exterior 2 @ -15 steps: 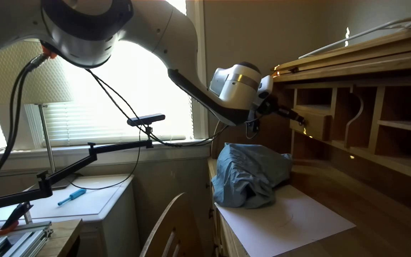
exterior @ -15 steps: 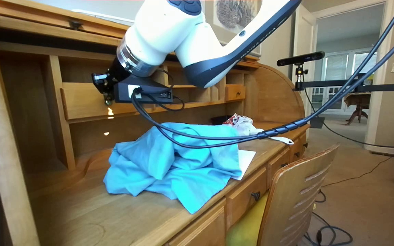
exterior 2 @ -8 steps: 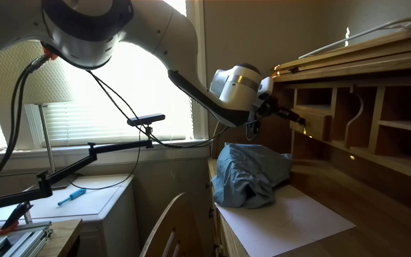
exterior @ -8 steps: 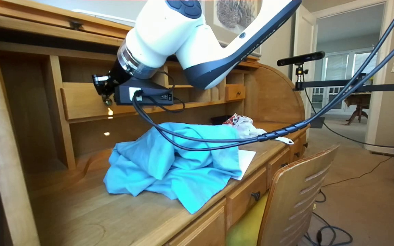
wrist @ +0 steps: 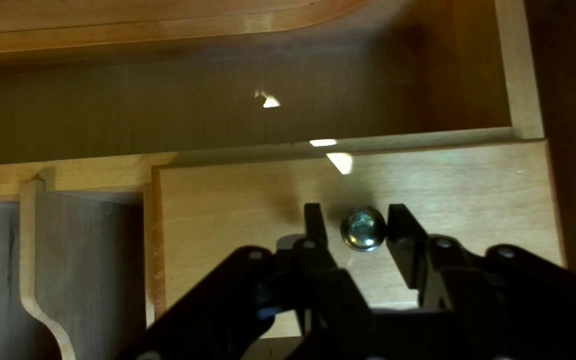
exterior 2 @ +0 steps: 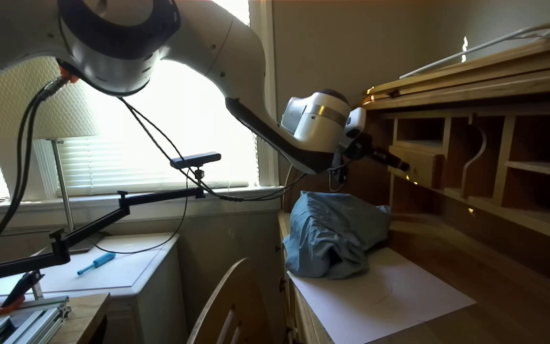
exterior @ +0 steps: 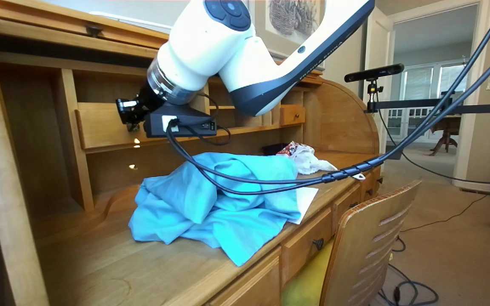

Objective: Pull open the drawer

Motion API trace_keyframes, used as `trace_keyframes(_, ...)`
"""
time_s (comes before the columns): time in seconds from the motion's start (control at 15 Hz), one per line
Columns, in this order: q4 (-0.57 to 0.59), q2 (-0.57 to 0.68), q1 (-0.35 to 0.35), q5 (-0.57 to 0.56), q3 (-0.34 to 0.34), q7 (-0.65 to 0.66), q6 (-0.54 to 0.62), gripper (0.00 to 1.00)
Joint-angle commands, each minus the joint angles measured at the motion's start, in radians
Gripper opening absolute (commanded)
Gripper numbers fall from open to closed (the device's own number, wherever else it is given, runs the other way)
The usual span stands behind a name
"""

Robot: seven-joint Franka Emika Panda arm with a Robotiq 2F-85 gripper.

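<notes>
Pale-wood drawer (wrist: 248, 210) sits high in the desk (exterior: 87, 259), right below a cubby (exterior: 102, 87) (seen in an exterior view). Its round metal knob (wrist: 363, 230) shows btwn the tips of the gripper (wrist: 354, 220) in wrist view: jaws part-way apart, w/ a gap on one side, a finger (wrist: 402, 240) v. close on the other; contact can't be told. Blue cloth (exterior: 211, 204) bunched on desktop, partly over white sheet (exterior 2: 389, 301).

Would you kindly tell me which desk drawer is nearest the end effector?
The wide upper drawer: the end effector straddles its knob in the wrist view; the narrow drawer and lower drawers stand farther off.
</notes>
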Motion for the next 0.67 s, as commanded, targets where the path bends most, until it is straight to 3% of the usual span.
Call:
trace_keyframes(0.0,0.052,0.036,0.006,-0.033,-0.023,0.05,0.024,0.08)
trace_keyframes(0.2,0.054,0.038,0.008,-0.032,-0.027,0.053,0.024,0.1)
trace_keyframes(0.6,0.028,0.018,0.019,-0.031,-0.03,0.056,0.021,0.06)
